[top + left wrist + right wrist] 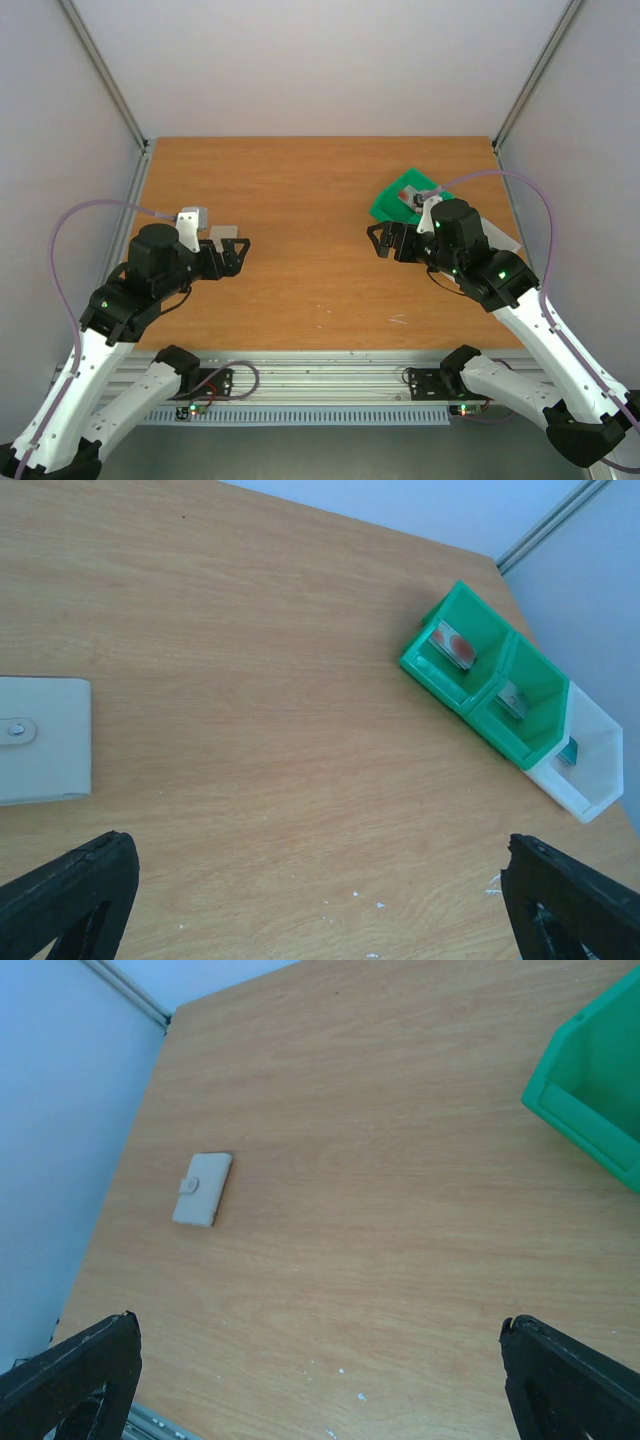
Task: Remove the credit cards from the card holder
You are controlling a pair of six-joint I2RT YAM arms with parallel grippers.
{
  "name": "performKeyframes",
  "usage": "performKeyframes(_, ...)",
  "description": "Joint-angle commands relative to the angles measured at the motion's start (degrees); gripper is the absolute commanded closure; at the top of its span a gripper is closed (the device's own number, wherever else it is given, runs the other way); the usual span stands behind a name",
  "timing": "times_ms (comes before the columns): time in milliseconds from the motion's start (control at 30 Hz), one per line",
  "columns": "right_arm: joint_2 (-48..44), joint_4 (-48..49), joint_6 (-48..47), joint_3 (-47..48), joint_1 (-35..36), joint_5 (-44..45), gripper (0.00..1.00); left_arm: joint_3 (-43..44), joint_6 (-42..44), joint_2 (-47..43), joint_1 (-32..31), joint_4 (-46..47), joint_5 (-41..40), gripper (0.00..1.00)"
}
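My left gripper [238, 255] and right gripper [377, 243] are wide open, holding nothing. The card holder [40, 740] lies shut at the left edge of my left wrist view. The credit cards probably hide inside. It is flat, so a bad pinch may push it away.

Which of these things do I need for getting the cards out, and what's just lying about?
For the job:
- card holder, closed, tab folded over; none of its cards show

Lying about:
- green bins
- white bin
- a small flat piece in each bin, too small to identify
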Motion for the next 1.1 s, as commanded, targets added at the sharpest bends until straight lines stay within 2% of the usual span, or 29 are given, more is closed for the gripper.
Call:
performKeyframes(0, -0.8, 0.4, -0.1, -0.2, -0.3, 0.3, 0.02, 0.3, 0.4, -0.3, 0.3, 2.7, -2.8, 0.01)
performKeyframes(200, -0.6, 0.1, -0.2, -0.2, -0.3, 0.8, 0.01, 0.8, -0.3, 4.0, 0.4, 1.1, -6.8, 0.01)
performKeyframes(433, 0.7, -0.4, -0.1, 0.6, -0.3, -0.2, 0.02, 3.2, -1.1, 16.2, 0.8, -1.1, -10.8, 0.01)
performKeyframes(633, -0.6, -0.3, -0.6, 0.3, -0.3, 0.0, 0.02, 4.2, 0.4, 27.1, 6.3, 0.8, -10.0, 0.01)
performKeyframes(833, -2.2, 0.4, -1.0, -0.5, -0.3, -0.8, 0.02, 5.1, 0.1, 36.3, 16.3, 4.0, -9.5, 0.12)
performKeyframes(967, -3.0, 0.7, -0.8, -1.3, -0.3, -1.1, 0.02, 6.7, 0.2, 42.9, 20.0, 6.3, -6.6, 0.33)
performKeyframes(1067, -2.9, 0.6, -0.7, -1.5, -0.3, -1.7, 0.01, 7.8, -0.9, 46.7, 21.5, 7.5, -6.8, 0.37)
